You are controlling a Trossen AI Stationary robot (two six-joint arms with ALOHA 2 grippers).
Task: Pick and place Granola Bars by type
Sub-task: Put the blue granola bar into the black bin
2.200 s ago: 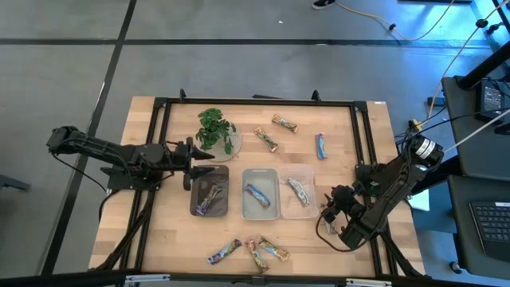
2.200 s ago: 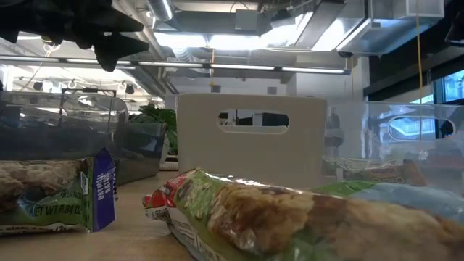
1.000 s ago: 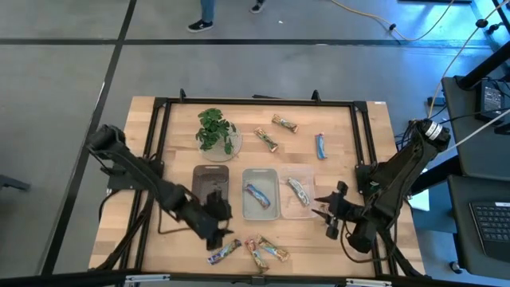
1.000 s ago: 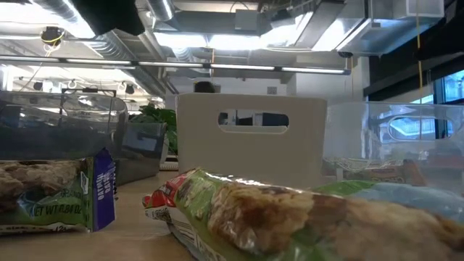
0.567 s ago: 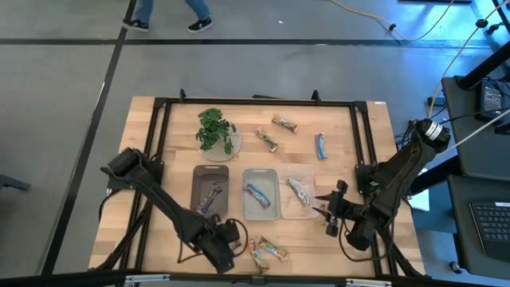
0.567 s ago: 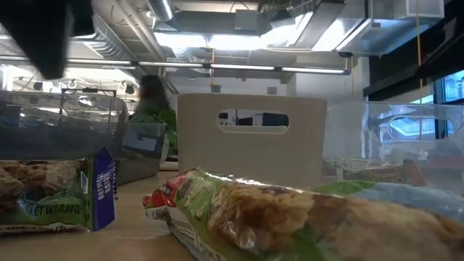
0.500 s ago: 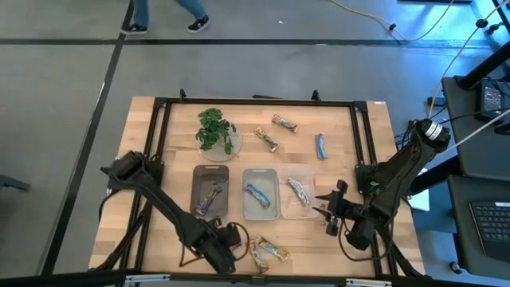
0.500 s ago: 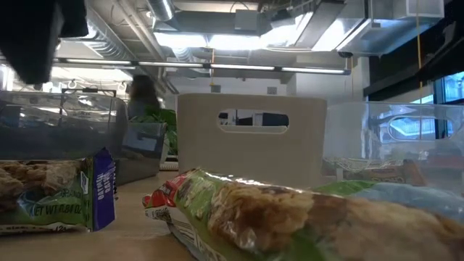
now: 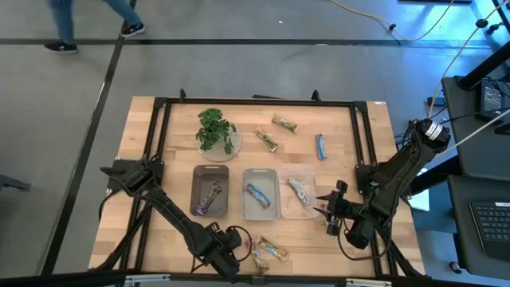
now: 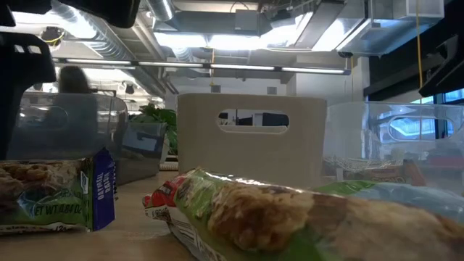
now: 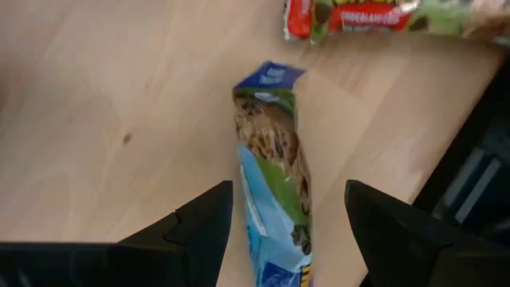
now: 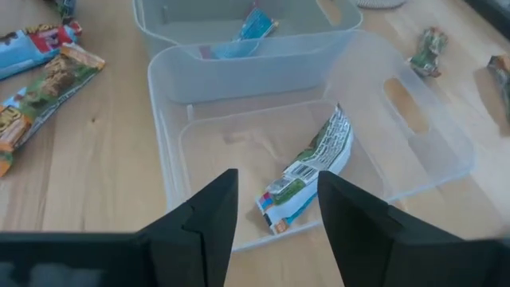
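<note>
My left gripper [image 9: 225, 249] is open at the table's near edge. In the left wrist view its fingers [image 11: 199, 227] stand on either side of a blue-and-green granola bar [image 11: 275, 171] that lies flat on the wood, without touching it. That bar [image 10: 58, 196] also shows in the low view. A red-ended bar [image 11: 374, 16] lies just beyond it. My right gripper [image 9: 329, 214] is open beside the clear bin [image 9: 297, 209]. In the right wrist view it hovers over the bin's near wall [image 12: 239, 239], and one bar [image 12: 307, 171] lies inside.
A dark bin [image 9: 210, 179] holds a purple bar and a grey bin [image 9: 260, 209] holds a blue bar. Loose bars lie at the far side [image 9: 266, 139] [image 9: 284, 123] [image 9: 320, 146] and by the near edge [image 9: 269, 252]. A plant on a dish [image 9: 215, 131] stands far left.
My left gripper has swung from the dark bin's far end to the table's near edge and dropped low over the blue-and-green bar, staying open. The bars have not moved. A person has walked past beyond the table's far side.
</note>
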